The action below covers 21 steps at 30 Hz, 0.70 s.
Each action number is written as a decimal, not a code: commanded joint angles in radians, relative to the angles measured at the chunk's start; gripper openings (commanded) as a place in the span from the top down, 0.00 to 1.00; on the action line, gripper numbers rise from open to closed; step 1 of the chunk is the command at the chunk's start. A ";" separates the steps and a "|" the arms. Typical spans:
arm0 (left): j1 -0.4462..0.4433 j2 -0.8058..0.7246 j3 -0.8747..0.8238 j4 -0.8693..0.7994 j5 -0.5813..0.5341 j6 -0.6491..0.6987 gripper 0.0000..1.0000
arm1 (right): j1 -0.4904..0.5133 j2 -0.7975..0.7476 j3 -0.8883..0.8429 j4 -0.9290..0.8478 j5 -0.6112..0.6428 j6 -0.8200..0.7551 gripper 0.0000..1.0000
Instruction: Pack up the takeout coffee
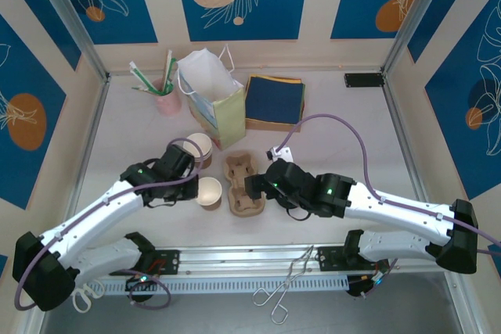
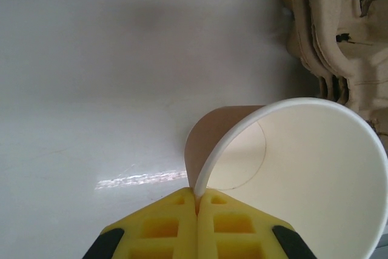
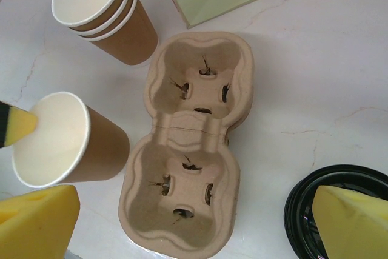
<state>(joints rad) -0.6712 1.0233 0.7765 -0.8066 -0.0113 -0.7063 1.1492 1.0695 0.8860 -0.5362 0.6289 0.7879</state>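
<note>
The takeout coffee with its black lid is out of view. A lidless brown cup with a white inside stands on the table left of the cardboard cup carrier. My left gripper is shut on this cup's rim, one yellow finger inside and one outside. In the right wrist view the lidless cup stands beside the carrier. My right gripper hangs open above the carrier's near pocket, holding nothing. Black lids lie by its right finger.
A stack of brown cups stands behind the held cup. A pale green paper bag stands open at the back, with a pink straw holder to its left and dark blue napkins to its right. Metal tongs lie at the near edge.
</note>
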 commanded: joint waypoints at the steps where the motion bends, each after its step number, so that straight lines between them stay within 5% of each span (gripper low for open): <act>1: -0.032 0.021 -0.008 0.053 -0.014 -0.025 0.97 | -0.006 -0.010 -0.012 -0.017 0.017 0.024 0.01; 13: -0.057 0.071 -0.023 0.065 -0.061 -0.024 0.91 | -0.010 -0.009 -0.018 -0.038 0.011 0.028 0.01; 18: -0.056 0.066 -0.028 0.067 -0.055 -0.024 0.80 | -0.011 0.001 -0.009 -0.088 0.017 0.032 0.00; 21: -0.057 0.057 -0.020 0.060 -0.059 -0.022 0.71 | -0.018 0.014 0.002 -0.130 0.016 0.036 0.08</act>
<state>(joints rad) -0.7185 1.0943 0.7578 -0.7399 -0.0547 -0.7311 1.1389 1.0721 0.8764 -0.6048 0.6289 0.8066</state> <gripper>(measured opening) 0.280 0.933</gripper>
